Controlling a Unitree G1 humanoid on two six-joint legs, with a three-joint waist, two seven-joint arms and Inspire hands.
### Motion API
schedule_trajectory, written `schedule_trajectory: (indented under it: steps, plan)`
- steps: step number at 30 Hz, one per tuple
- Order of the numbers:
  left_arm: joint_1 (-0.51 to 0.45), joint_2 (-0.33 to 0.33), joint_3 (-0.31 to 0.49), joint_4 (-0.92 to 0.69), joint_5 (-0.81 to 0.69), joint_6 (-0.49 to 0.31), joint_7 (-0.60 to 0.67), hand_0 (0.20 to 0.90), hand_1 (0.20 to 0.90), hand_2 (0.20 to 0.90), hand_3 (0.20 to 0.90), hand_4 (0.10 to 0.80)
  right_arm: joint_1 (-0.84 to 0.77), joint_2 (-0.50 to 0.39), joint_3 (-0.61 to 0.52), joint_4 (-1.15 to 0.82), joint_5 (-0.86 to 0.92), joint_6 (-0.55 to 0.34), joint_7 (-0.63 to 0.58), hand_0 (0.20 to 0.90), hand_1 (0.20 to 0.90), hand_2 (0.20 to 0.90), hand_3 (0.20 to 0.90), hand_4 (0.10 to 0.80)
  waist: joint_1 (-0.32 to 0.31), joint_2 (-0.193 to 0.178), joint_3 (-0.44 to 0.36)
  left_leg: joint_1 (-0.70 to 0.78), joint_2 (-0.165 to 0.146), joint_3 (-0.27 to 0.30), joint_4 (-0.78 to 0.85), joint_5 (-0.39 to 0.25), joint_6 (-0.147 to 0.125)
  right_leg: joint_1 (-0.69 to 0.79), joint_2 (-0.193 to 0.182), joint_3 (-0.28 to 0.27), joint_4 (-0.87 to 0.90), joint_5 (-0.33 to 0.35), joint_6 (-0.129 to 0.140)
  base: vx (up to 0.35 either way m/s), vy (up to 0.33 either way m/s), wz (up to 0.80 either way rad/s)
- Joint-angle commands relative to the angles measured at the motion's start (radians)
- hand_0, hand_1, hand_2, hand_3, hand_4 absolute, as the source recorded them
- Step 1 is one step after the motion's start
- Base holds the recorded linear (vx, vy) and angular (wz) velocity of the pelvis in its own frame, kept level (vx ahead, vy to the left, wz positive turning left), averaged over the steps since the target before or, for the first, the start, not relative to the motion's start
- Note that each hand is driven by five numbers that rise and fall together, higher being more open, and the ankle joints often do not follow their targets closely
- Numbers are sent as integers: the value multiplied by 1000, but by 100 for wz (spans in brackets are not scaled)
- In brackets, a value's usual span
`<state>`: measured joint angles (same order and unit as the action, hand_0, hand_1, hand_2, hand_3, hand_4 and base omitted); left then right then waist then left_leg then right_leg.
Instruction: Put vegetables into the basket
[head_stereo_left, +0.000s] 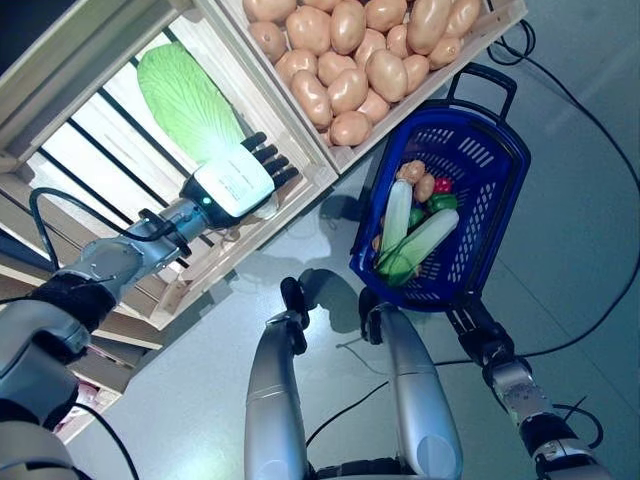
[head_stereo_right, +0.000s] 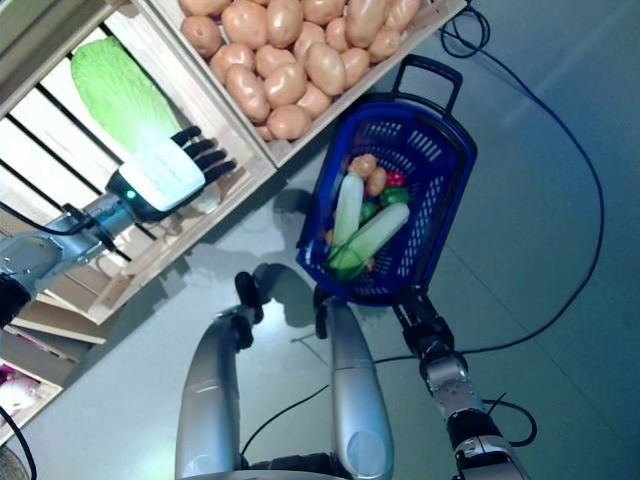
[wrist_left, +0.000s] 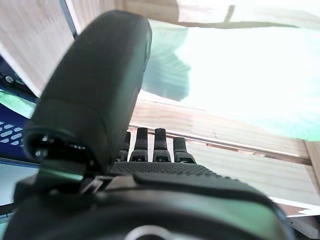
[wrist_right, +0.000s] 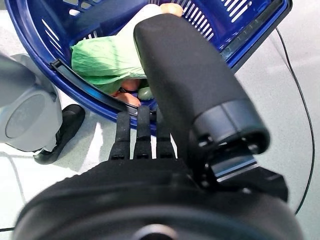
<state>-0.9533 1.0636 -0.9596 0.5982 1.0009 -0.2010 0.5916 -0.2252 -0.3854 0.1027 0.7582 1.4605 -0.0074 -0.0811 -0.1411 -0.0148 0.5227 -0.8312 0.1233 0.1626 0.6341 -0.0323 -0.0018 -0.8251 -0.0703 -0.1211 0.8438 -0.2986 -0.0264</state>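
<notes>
Left robot hand (head_stereo_left: 232, 183) reaches forward, fingers straight; right robot hand (wrist_right: 150, 145) extends forward.

We see a smooth grey floor (head_stereo_left: 560, 200) with a soft sheen, and pale wooden crates (head_stereo_left: 300, 150) on a slatted wooden stand (head_stereo_left: 90, 170) set against it. Beside the stand, bright light falls through the slats, and lower wooden shelves (head_stereo_left: 110, 330) step down below the crates toward the floor.

The basket (head_stereo_left: 480, 160) is glossy blue plastic with slotted walls. The crates (head_stereo_left: 300, 150) are pale, matt bare wood. The potatoes (head_stereo_left: 350, 60) look smooth and the floor (head_stereo_left: 570, 250) faintly glossy.
</notes>
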Motion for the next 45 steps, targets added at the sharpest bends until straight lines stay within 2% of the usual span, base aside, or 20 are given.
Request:
schedule_trajectory:
  steps: [1, 6, 13, 20, 21, 22, 23, 35, 39, 43, 44, 45]
  plan:
    - [-106, 22, 42, -25, -31, 60, 51, 900, 900, 900, 900, 800, 60, -63, -8, -25, 6, -30, -3, 900, 900, 900, 900, 800, 5, -9, -3, -21, 28, 11, 108, -142, -3, 3, -23, -21, -103, 128, 33, 17, 54, -1]
    - [-78, 2, 69, 0, 2, 112, 118, 900, 900, 900, 900, 800, 70, -70, -16, -52, 31, -28, -15, 900, 900, 900, 900, 800, 6, -12, -3, -40, 18, 11, 143, -168, 4, -21, -23, -9, -72, 121, 36, 8, 59, -1]
    - [-81, -10, 99, 58, 15, 118, 192, 900, 900, 900, 900, 800, 77, -70, -28, -75, 42, -31, -25, 900, 900, 900, 900, 800, 7, -28, -3, -78, 30, 0, 199, -192, 10, -57, -29, -7, -31, 116, 34, -13, 28, -3]
    - [-61, -26, 120, 111, 16, 133, 206, 900, 900, 900, 900, 800, 82, -86, -41, -123, 35, -35, -91, 900, 900, 900, 900, 800, 2, -30, -3, -106, 27, -1, 234, -215, 16, -90, -30, 0, 0, 108, 33, -29, 65, -2]
    - [-55, -24, 124, 111, 19, 133, 205, 851, 851, 851, 851, 767, 84, -91, -46, -128, 34, -29, -93, 900, 900, 900, 900, 800, 3, -31, -3, -107, 26, 0, 236, -217, 16, -93, -31, 0, 3, 108, 33, 0, 0, 0]
    - [-53, -23, 125, 111, 17, 135, 207, 641, 641, 641, 641, 627, 84, -92, -47, -129, 33, -28, -93, 900, 900, 900, 900, 800, 3, -31, -3, -108, 26, 0, 237, -217, 17, -94, -32, 0, 4, 109, 34, -21, 38, 1]
    - [-45, -24, 129, 110, 17, 142, 210, 300, 300, 300, 300, 400, 86, -93, -50, -138, 32, -28, -92, 900, 900, 900, 900, 800, 3, -32, -3, -111, 25, 0, 239, -219, 20, -98, -33, 1, 7, 110, 34, -24, 55, 1]
    - [-18, -40, 153, 142, 5, 160, 237, 300, 300, 300, 300, 400, 70, -113, -50, -169, 29, -18, -118, 900, 900, 900, 900, 800, -4, -24, -3, -104, 25, 18, 264, -239, 19, -97, -37, 15, 20, 108, 39, 0, 57, -1]
    - [19, -46, 170, 137, -24, 172, 240, 300, 300, 300, 300, 400, 71, -117, -48, -189, 20, -14, -134, 900, 900, 900, 900, 800, -5, -22, -3, -77, 23, 28, 242, -238, 18, -78, -38, 19, 5, 108, 44, 23, 53, -3]
    - [58, -41, 204, 123, -86, 163, 318, 300, 300, 300, 300, 400, 74, -120, -46, -205, 33, -18, -149, 900, 900, 900, 900, 800, -6, -22, -3, -39, 21, 38, 203, -224, 14, -47, -35, 27, -35, 124, 51, 39, 15, -7]
    - [83, -37, 240, 103, -184, 154, 373, 300, 300, 300, 300, 400, 84, -116, -51, -209, 34, -22, -146, 900, 900, 900, 900, 800, -8, -23, -3, -3, 17, 46, 160, -208, 9, -14, -31, 31, -78, 138, 57, 45, -17, -5]
    - [91, -38, 253, 100, -202, 148, 384, 300, 300, 300, 300, 400, 87, -112, -51, -209, 33, -26, -144, 900, 900, 900, 900, 800, -7, -22, -3, 10, 16, 48, 142, -201, 6, -2, -29, 31, -95, 143, 59, 57, -22, -4]
